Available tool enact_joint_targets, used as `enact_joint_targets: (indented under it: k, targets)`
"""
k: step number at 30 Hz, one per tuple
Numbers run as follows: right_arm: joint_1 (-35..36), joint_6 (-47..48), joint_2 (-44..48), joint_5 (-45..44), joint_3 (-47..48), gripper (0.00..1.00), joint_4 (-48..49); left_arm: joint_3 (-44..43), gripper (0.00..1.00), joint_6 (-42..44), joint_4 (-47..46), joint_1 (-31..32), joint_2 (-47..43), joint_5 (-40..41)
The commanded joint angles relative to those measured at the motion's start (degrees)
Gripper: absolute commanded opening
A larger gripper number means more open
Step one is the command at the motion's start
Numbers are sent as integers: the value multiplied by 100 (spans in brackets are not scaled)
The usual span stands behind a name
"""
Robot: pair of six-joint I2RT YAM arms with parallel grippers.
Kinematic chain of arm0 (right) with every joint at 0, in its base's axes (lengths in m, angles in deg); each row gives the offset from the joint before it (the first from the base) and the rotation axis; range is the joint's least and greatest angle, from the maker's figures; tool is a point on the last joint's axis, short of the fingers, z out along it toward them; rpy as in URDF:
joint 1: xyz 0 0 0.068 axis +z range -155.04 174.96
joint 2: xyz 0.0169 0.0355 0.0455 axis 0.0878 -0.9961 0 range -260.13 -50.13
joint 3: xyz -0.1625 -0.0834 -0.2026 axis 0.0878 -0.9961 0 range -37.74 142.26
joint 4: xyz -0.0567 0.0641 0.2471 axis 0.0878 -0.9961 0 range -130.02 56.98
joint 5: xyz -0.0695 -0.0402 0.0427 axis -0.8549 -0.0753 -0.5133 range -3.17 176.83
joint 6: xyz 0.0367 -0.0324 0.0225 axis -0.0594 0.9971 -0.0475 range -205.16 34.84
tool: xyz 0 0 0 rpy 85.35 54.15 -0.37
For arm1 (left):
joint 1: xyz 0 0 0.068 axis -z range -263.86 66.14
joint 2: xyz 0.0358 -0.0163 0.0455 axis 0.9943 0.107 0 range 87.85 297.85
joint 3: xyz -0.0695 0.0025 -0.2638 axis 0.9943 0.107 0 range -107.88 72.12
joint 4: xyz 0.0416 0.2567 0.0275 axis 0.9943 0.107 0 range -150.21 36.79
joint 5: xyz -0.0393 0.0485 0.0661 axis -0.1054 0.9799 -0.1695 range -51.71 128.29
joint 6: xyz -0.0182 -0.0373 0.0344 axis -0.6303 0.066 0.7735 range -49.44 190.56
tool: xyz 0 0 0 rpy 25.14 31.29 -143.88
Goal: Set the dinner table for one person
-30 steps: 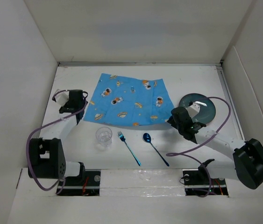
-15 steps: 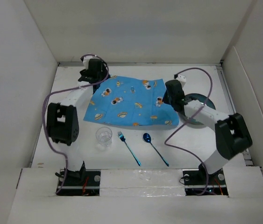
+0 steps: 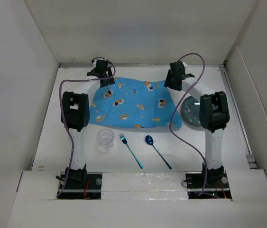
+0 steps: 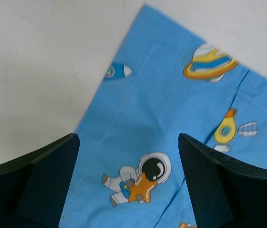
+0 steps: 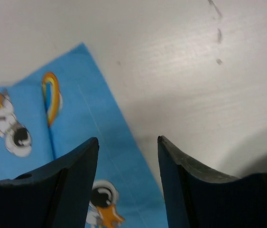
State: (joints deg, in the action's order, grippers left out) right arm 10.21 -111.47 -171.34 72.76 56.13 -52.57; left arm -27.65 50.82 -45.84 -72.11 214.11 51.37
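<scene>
The dinner table (image 3: pixel 71 137) is a white tabletop with a blue cartoon-printed mat (image 3: pixel 131 102) spread on its far half. My left gripper (image 3: pixel 104 76) hangs open over the mat's far-left corner. In the left wrist view its jaws (image 4: pixel 128 161) stand wide above an astronaut print on the mat (image 4: pixel 171 104), holding nothing. My right gripper (image 3: pixel 173 80) is at the mat's far-right corner. It is open too (image 5: pixel 127 142), straddling the mat's edge (image 5: pixel 76 128) with bare table (image 5: pixel 195 71) beside it.
A clear glass (image 3: pixel 105 139), a blue fork (image 3: pixel 131 150) and a blue spoon (image 3: pixel 157 151) lie in a row in front of the mat. A dark plate (image 3: pixel 190 111) sits right of the mat, partly behind the right arm. White walls enclose the table.
Both arms have stretched from the mat's near sides to its far corners. The right gripper has left the mat's near-right corner. Both grippers now stand open.
</scene>
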Motion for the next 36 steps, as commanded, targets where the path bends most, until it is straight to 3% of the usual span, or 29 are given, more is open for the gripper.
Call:
enact_joint_targets:
  k: [1,12,17,20,22,24,25,27,28,30,33,36]
  targets:
    - [58,143,-446,177,1176,59,-803,-447,84,112,-22,-94,92,-51]
    - [-48,-41,-1185,659,1836,63,-1208,-895,82,147,233,-146,628,-217]
    - [-109,-129,-1625,940,2539,65,-1875,-1377,71,173,671,-146,952,-587]
    - [-171,-138,-1766,1353,2629,57,-1904,-1318,61,190,673,-146,1006,-623]
    - [-311,-208,-1731,2036,2278,41,-1728,-1247,45,191,646,-146,1006,-622]
    - [-312,-357,-1565,2127,1971,35,-1316,-1212,36,103,663,-199,997,-623]
    - [-312,-419,-1494,2145,1682,33,-1175,-1177,24,42,611,-199,971,-570]
    - [-312,-419,-1380,2127,1574,23,-1024,-1028,17,24,497,-199,866,-579]
    - [-312,-428,-1362,2110,1547,19,-1024,-1010,8,6,488,-251,848,-535]
    - [-364,-428,-1335,2162,1521,11,-955,-975,1,6,479,-252,813,-543]
    - [-417,-489,-1248,2513,1363,0,-630,-914,0,-82,497,-313,734,-403]
    - [-417,-595,-942,2664,933,0,11,-580,0,-135,198,-506,488,-359]
